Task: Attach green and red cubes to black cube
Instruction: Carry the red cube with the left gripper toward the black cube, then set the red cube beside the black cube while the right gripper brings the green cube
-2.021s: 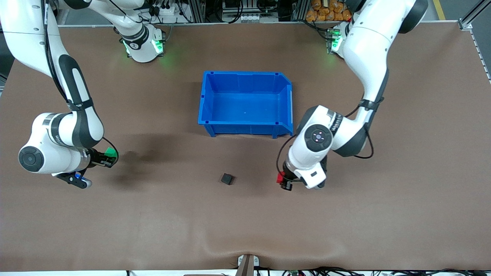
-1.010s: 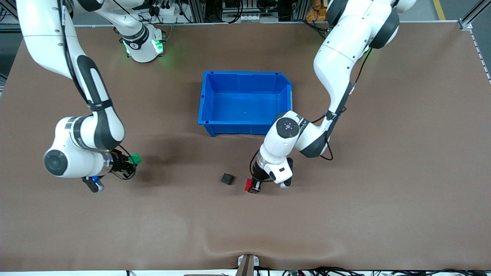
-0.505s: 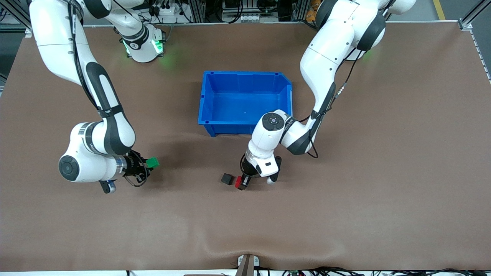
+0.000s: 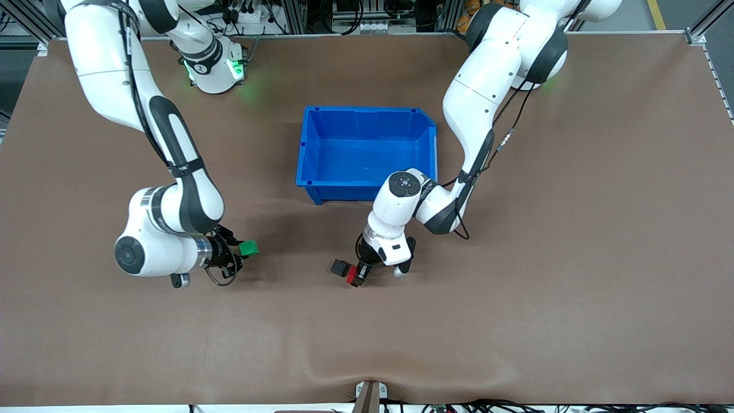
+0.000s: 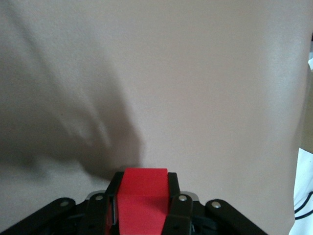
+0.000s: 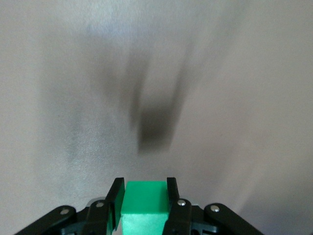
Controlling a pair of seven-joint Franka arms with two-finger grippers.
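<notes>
The black cube rests on the brown table, nearer the front camera than the blue bin. My left gripper is shut on the red cube, which is right beside the black cube on the side toward the left arm's end; I cannot tell whether they touch. The left wrist view shows the red cube clamped between the fingers. My right gripper is shut on the green cube, low over the table toward the right arm's end, well apart from the black cube. The right wrist view shows the green cube between both fingers.
A blue bin stands mid-table, with nothing visible in it, just farther from the front camera than the left arm's wrist. Brown table surface stretches between the two grippers and toward the front edge.
Both arms have moved toward the black cube. The left gripper brought the red cube right up beside it; the right gripper carried the green cube closer from the right arm's end.
</notes>
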